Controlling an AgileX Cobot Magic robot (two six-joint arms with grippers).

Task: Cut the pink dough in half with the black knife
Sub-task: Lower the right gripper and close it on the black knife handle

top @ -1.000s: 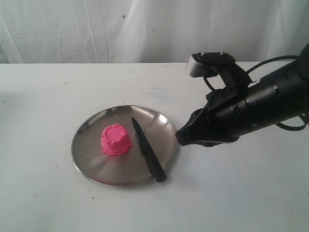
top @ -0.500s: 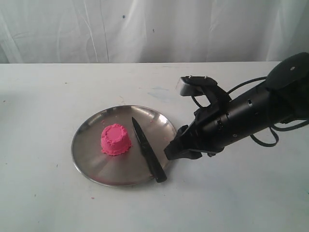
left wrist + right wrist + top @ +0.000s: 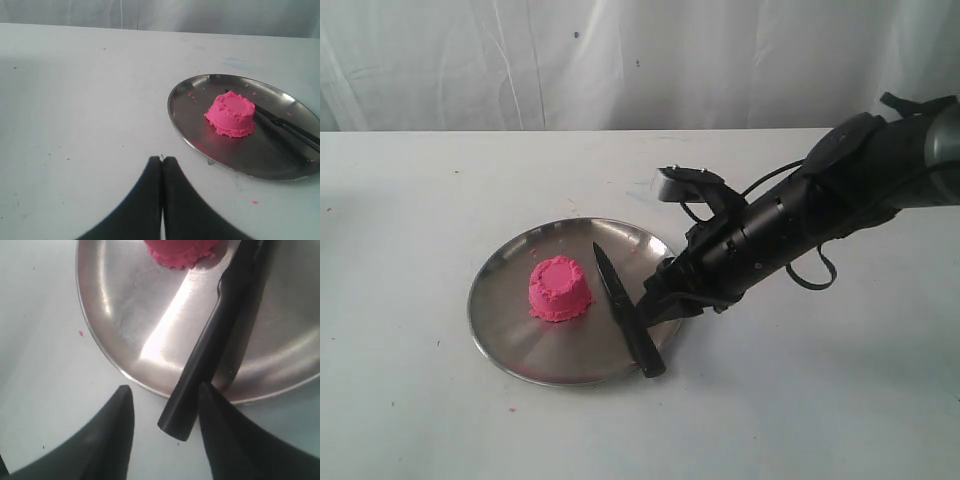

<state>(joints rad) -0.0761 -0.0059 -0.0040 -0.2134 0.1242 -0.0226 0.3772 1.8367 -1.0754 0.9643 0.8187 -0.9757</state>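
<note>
Right gripper is partly open, its fingers straddling the butt of the black knife and nothing gripped (the handle end pokes over the near-right rim of the steel plate). Pink dough sits whole on the plate, just left of the blade. Left gripper is pressed closed and empty above the table

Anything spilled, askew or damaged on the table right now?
Minor only. Pink crumbs lie scattered on the table and inside the steel plate. The pink dough itself looks whole and uncut. The black knife lies in the plate with its handle end overhanging the rim.
</note>
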